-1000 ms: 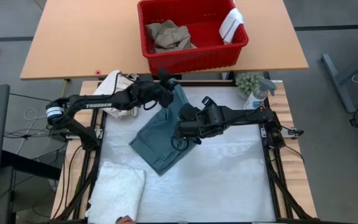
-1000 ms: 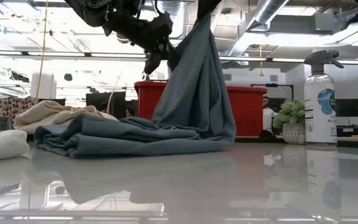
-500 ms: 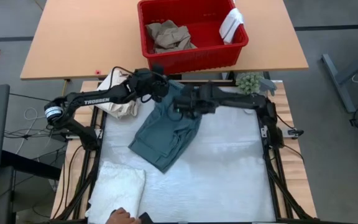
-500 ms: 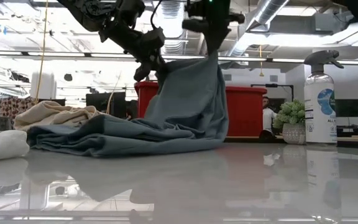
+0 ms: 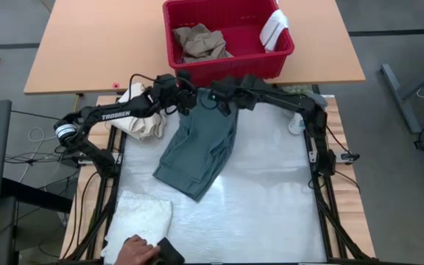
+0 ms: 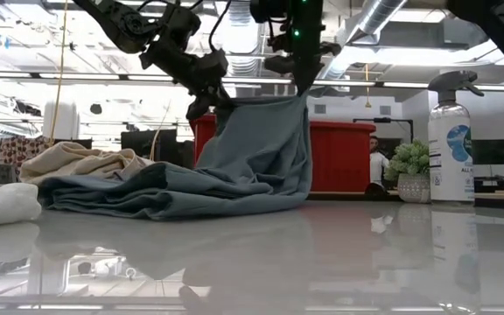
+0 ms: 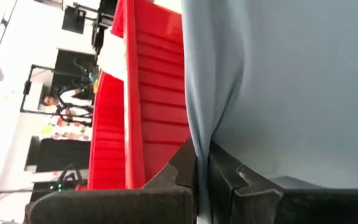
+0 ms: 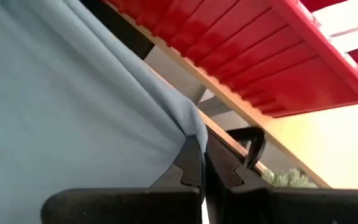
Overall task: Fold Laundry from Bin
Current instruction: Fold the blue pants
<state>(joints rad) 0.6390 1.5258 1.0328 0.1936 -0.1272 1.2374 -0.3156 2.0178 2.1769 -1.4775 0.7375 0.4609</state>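
Holding the garment by its far edge, the left gripper and right gripper are clamped on two lifted corners near the bin. Its rest lies on the table. Thin pinches could slip, dropping a corner and bunching the cloth.

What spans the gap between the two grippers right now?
The raised top edge of the teal-green garment, pinched by the left gripper and right gripper. It shows in the low view, with the red bin behind.
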